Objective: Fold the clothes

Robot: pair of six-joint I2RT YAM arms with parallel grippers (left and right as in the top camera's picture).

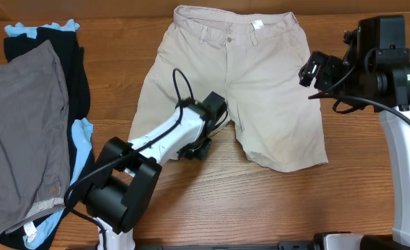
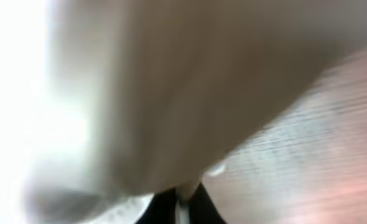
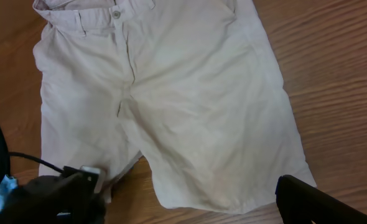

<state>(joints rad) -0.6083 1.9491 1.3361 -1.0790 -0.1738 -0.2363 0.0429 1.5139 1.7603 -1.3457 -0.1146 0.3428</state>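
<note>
Table (image 1: pixel 274 208): brown wood-grain board, flat and hard; everything listed below is borne on it.

Shorts (image 1: pixel 240 83): one pair, light beige woven cotton, soft and limp. They are laid flat and front-up in the far middle of the table. The long axis runs from the waistband at the far edge to the two hems on the robot's side. Faint creases are seen around the fly.

Pile of other clothes (image 1: pixel 21 139): a grey piece on top, with black and light-blue pieces beneath. It is stacked at the left edge, well apart from the shorts, and is not part of the job.

Left gripper (image 1: pixel 203 144): set down at the hem of the left leg, on its inner corner by the crotch. The jaws are pressed together. Pale cloth fills the wrist view right down to the fingers, so the hem is judged to be pinched. This arm is the nearer one to the hems.

Right gripper (image 1: pixel 315 71): held above the right outer seam at hip height, with the jaws spread wide and nothing between them.

Key relation: the waistband lies straight away from the pinched hem, along the long axis. A hem-to-waist fold is judged the likely move.

Belt loops (image 1: pixel 203 32): flat strips sewn on the waistband.

Button (image 3: pixel 116 12): small and round, at the fly top.

Label (image 1: pixel 256 26): small white tag inside the waistband.
</note>
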